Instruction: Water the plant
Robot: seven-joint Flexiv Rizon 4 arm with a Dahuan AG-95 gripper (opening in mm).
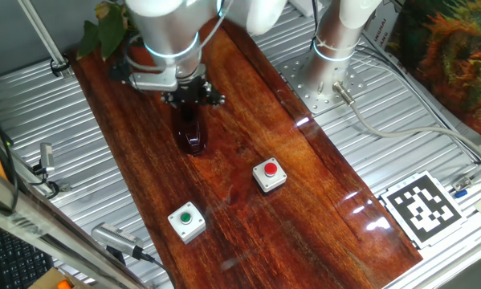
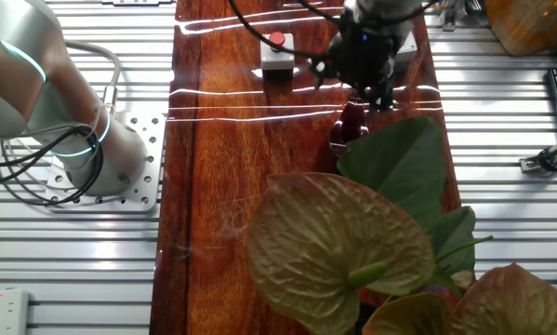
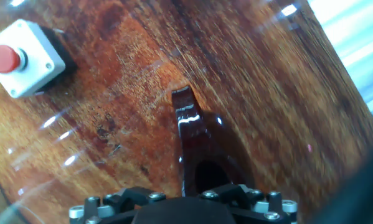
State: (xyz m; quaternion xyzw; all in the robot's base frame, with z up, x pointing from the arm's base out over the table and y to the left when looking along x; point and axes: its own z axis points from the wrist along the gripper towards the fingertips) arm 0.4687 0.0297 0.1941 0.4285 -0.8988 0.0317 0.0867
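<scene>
Gripper: black two-finger gripper sits directly over the dark red translucent vessel; whether the fingers are clamped on it or merely around it I cannot tell, since the hand view shows only the mount above the vessel's top.
Vessel: narrow, glossy, upright on the polished reddish-brown wooden board; its spout points away from the hand.
Handling: probably light, stiff and slippery; a grip near the top risks swinging, so tilt slowly.
Plant: small potted plant with broad green and yellowish leaves stands at the far end of the board in one fixed view, just beyond the vessel; its pot is hidden.
Leaves: soft, easily bruised; pour at the base.
Buttons: red push-button box and green one lie near, well apart from the vessel.
</scene>
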